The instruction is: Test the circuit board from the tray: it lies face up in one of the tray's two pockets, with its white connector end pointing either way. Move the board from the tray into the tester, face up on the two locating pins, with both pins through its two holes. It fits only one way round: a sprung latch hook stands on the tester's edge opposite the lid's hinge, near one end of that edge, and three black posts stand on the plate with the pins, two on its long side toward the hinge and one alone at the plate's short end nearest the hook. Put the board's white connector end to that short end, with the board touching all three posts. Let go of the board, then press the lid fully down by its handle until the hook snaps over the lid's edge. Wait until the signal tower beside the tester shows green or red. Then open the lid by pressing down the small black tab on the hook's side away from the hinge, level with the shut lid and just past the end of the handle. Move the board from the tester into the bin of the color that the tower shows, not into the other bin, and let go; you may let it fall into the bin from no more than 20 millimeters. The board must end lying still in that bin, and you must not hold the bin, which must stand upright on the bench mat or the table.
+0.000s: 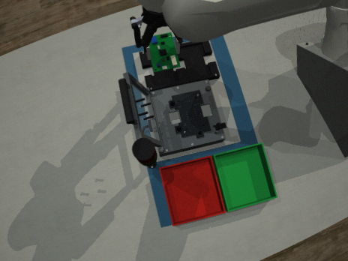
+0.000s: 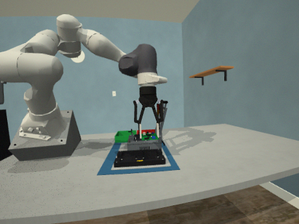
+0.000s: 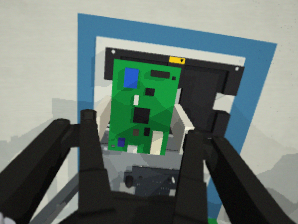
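The green circuit board (image 1: pixel 163 52) hangs face up a little above the black tray (image 1: pixel 180 61) at the far end of the blue-edged mat. Its white connector end points toward the tester. My gripper (image 1: pixel 159 50) is shut on the board's long edges. The wrist view shows the board (image 3: pixel 143 112) between my gripper's (image 3: pixel 142 125) finger pads, with the tray's empty pockets under it. The tester (image 1: pixel 189 116) stands with its lid (image 1: pixel 131 101) swung open to the left. The latch hook (image 1: pixel 220 127) is on its right edge. The signal tower (image 1: pixel 144 151) is dark.
The red bin (image 1: pixel 192 189) and the green bin (image 1: pixel 245 176) stand side by side at the near end of the mat. The robot's base block (image 1: pixel 326 94) is at the right. The open lid and its handle stand up left of the tester plate.
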Available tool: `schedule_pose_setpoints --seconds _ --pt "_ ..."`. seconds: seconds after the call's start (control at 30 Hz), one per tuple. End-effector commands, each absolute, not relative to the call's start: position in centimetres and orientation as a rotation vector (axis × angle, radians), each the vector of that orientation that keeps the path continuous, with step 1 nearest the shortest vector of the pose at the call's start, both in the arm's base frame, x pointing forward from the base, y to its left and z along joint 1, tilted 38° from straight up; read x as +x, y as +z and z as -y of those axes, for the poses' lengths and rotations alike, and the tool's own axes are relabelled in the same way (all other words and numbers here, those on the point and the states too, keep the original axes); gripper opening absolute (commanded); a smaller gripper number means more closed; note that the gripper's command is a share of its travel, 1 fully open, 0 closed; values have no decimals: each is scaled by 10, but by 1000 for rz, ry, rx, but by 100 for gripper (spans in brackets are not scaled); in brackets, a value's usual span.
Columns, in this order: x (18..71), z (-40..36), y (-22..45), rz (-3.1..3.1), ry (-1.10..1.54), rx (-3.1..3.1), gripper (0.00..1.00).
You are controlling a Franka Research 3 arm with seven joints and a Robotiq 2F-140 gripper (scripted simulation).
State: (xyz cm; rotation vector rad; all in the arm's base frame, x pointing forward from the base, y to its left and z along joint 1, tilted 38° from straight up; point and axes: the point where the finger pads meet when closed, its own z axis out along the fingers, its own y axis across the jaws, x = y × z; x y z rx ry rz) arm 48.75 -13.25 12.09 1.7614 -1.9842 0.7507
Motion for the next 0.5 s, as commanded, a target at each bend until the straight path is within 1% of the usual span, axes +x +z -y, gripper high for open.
schedule_pose_setpoints --seconds 0.0,0.47 --pt "489 129 121 1989 754 1763 46" --pt "488 116 112 1989 754 1763 46"
